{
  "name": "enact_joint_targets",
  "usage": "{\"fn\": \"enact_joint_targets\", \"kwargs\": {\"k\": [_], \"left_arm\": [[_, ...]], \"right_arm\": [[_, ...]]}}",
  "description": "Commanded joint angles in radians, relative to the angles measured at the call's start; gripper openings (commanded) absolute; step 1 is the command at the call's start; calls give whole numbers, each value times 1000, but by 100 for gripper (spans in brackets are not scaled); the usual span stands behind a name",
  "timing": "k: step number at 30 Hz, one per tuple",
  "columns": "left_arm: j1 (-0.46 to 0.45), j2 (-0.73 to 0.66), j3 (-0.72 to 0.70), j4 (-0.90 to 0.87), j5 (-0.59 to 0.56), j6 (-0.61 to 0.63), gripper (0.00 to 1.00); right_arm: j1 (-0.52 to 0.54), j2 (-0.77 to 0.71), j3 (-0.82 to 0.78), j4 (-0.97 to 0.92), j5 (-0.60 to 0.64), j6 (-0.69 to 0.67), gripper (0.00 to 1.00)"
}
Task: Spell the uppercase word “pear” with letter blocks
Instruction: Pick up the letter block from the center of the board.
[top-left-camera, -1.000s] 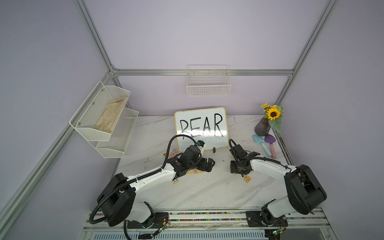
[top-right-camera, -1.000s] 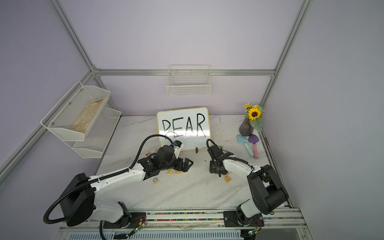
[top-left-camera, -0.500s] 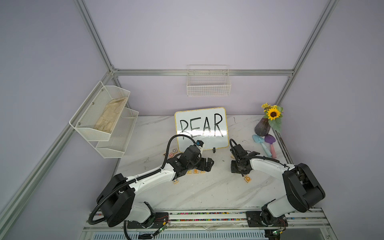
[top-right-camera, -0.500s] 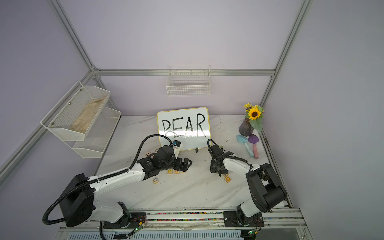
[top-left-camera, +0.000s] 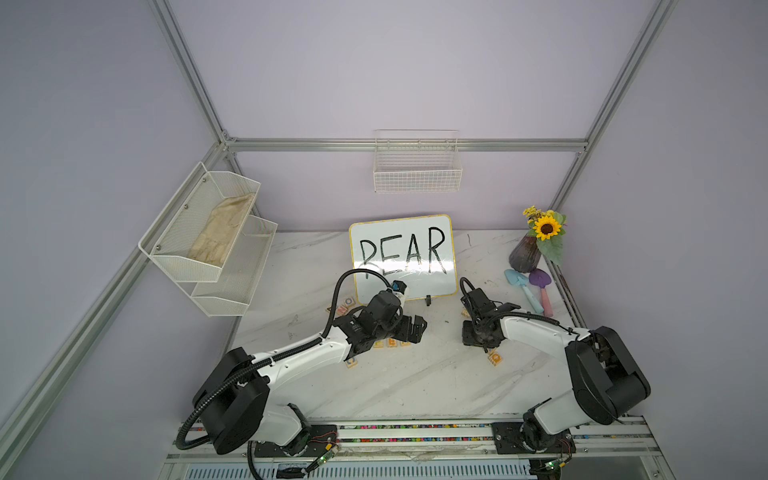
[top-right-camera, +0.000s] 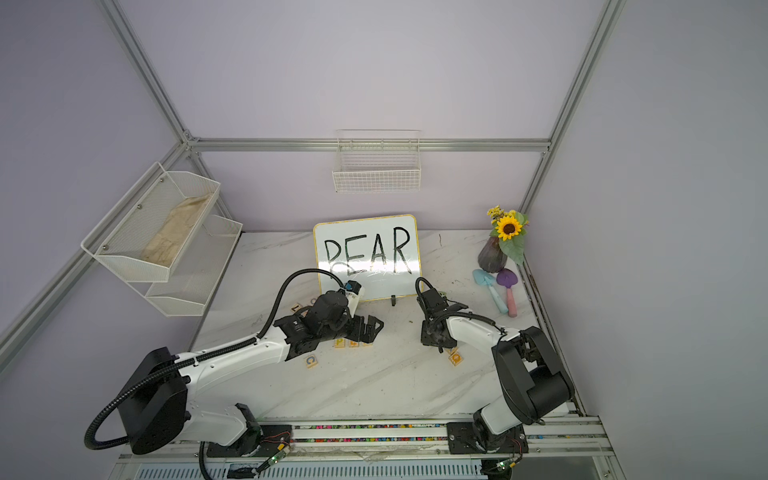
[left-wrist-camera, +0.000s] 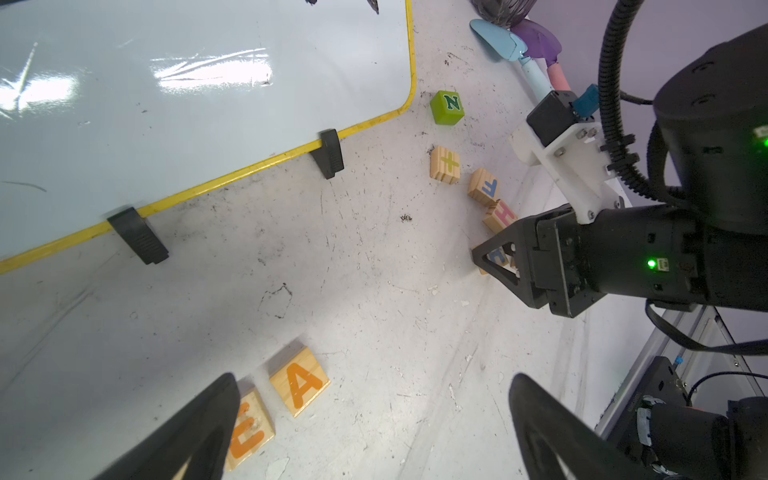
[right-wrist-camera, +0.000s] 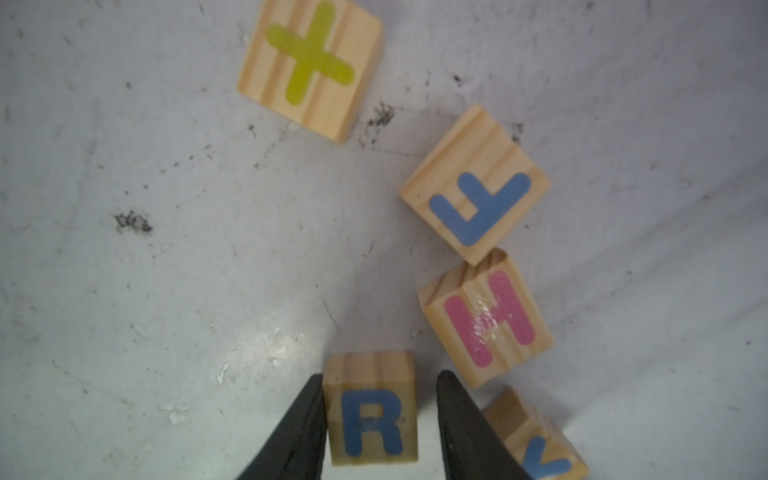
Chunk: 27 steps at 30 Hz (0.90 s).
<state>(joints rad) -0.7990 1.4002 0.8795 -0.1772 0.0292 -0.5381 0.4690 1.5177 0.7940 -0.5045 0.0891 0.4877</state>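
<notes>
The letter blocks P (top-right-camera: 340, 342), E (left-wrist-camera: 247, 432) and A (left-wrist-camera: 301, 384) lie in a row on the table in front of the whiteboard. My left gripper (left-wrist-camera: 374, 384) hovers wide open just past the A, with nothing between its fingers. The bluish R block (right-wrist-camera: 374, 409) stands on the table between the fingers of my right gripper (right-wrist-camera: 380, 376). One finger (right-wrist-camera: 309, 415) touches its side, and the other (right-wrist-camera: 457, 415) stands a narrow gap away. In a top view the right gripper (top-left-camera: 478, 337) points straight down at the table's right side.
Round the R lie other wooden blocks: a pink H (right-wrist-camera: 488, 320), a blue F (right-wrist-camera: 478, 195), a green plus (right-wrist-camera: 309, 68) and a blue-lettered one (right-wrist-camera: 540, 451) close to a finger. A green N cube (left-wrist-camera: 446, 107), the whiteboard (top-left-camera: 401, 253), a C block (top-right-camera: 311, 360), toy shovels (top-left-camera: 536, 291) and a vase (top-left-camera: 525, 257) also stand about.
My right gripper's jaws have narrowed round the R block. Both arms have hardly shifted, and the left gripper stays wide open.
</notes>
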Motion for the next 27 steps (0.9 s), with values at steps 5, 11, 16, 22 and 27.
{"fn": "enact_joint_targets", "kwargs": {"k": [5, 11, 16, 22, 27], "left_arm": [[-3, -29, 78, 8, -12, 4, 100], [-3, -30, 78, 4, -15, 5, 100], [-3, -26, 78, 0, -17, 4, 100], [-3, -29, 76, -1, -22, 4, 100], [-3, -30, 73, -1, -22, 6, 100]], "right_arm": [[-6, -9, -9, -5, 19, 14, 45], [-7, -10, -11, -14, 29, 15, 43], [-7, -8, -7, -29, 39, 15, 42], [-7, -11, -9, -45, 57, 15, 40], [-7, -11, -22, -29, 48, 21, 38]]}}
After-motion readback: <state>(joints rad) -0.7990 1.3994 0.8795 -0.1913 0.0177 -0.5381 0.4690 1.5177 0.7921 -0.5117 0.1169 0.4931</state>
